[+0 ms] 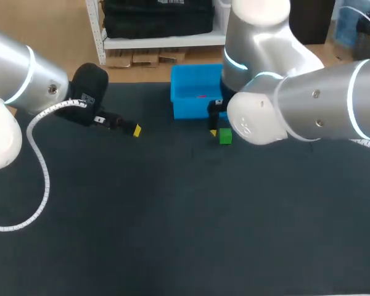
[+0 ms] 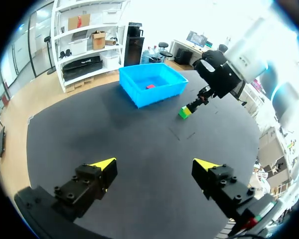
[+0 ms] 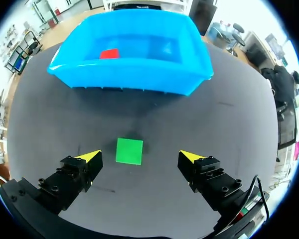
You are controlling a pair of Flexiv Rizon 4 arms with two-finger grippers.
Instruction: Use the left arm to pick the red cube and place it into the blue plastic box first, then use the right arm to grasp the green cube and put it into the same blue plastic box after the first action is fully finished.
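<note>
Red cube (image 3: 109, 53) sits in the blue plastic box (image 3: 134, 74); our right gripper (image 3: 140, 156), spread wide, flanks the ungrasped green cube (image 3: 129, 151).

Black matte table (image 1: 172, 216) w/ 2 things directly on it: blue plastic box (image 1: 191, 110), upright, by the far edge approx mid; green cube (image 1: 225, 137), flat on the surface near box's front wall, not touching it.

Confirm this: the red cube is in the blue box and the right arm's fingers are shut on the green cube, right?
No. The fingers of the right gripper are open, clear of the green cube on both sides; the right wrist view shows it. The red cube is in the blue box.
</note>
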